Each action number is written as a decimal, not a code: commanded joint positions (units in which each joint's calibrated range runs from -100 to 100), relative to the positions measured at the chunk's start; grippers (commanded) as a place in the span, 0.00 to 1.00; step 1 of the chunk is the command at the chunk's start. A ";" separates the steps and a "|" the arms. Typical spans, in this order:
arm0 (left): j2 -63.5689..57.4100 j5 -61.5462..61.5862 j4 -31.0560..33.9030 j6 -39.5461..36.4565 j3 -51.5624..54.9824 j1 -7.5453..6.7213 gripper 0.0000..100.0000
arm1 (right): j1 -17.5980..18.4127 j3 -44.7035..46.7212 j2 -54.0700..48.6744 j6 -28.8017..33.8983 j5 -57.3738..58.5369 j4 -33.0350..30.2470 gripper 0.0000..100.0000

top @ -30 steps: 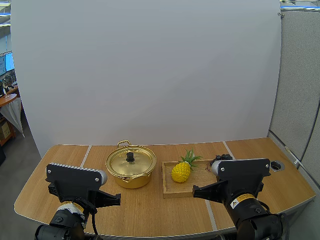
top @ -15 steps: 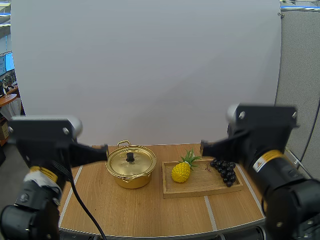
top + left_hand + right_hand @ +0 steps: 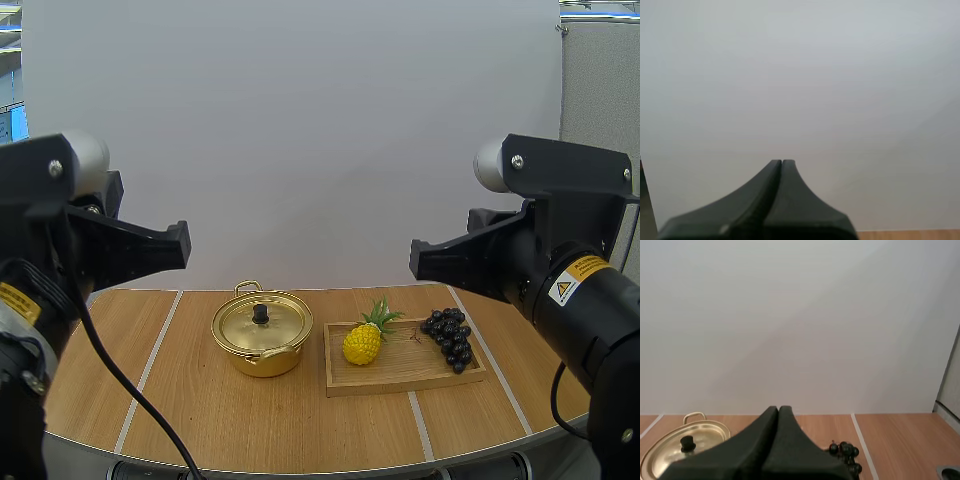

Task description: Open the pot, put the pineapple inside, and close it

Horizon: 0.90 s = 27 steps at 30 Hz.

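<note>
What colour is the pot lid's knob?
The knob is black; the high view shows it best.

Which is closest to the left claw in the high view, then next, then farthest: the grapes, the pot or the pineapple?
Counting from the left claw, held up high on the left:
1. Pot, left of the tray, nearest.
2. Pineapple, on the tray's left end.
3. Grapes, on the tray's right end, farthest.
</note>
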 commanded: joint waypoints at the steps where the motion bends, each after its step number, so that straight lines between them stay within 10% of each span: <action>1: 11.13 17.87 -0.03 -0.53 -7.99 0.02 0.00 | -0.20 -5.90 10.30 -0.53 18.33 0.21 0.00; 27: 51.25 14.23 -0.47 0.95 -9.57 0.02 0.01 | -0.20 -9.23 40.57 -0.53 21.98 -0.24 0.00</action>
